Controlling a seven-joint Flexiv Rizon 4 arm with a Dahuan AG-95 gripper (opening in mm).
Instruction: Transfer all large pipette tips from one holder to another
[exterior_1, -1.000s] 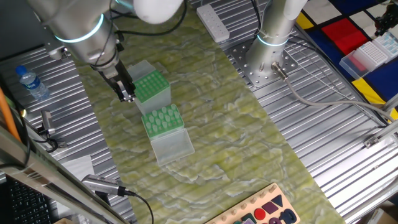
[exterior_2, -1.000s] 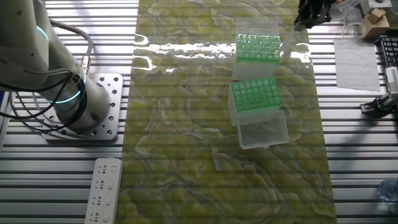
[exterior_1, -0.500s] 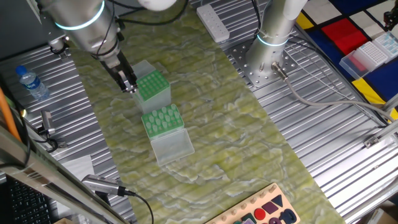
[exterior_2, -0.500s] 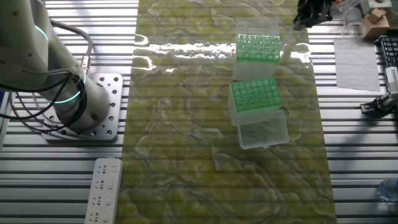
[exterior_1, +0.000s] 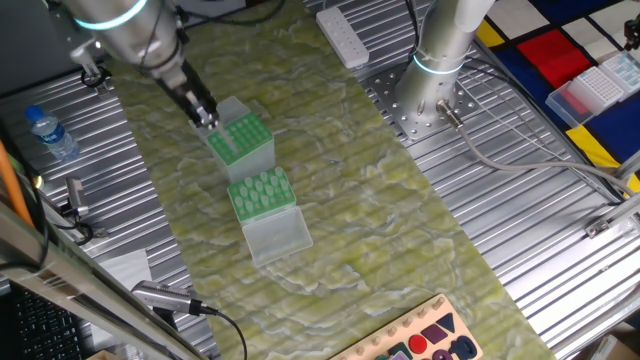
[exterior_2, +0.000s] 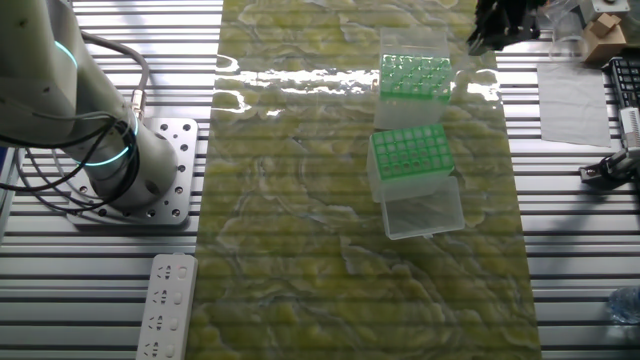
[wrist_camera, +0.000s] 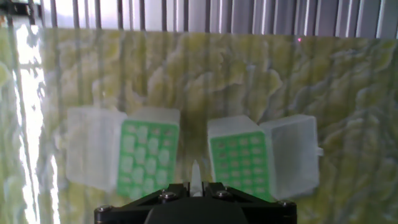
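Ribbed metal table (exterior_1: 520, 200), overlaid by a yellow-green marbled mat (exterior_1: 340, 190). On the mat: two translucent tip boxes (exterior_2: 412, 75) (exterior_2: 415, 175) with green racks, just beside each other. On bare metal: water bottle (exterior_1: 48, 133), white power strip (exterior_2: 167, 307), arm base (exterior_2: 150, 175).

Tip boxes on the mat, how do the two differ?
The tip box beside the gripper shows pale patches in its green rack; the other tip box shows an even green grid. Their open lids point opposite ways, each away from the other box. Both are translucent with green tops.
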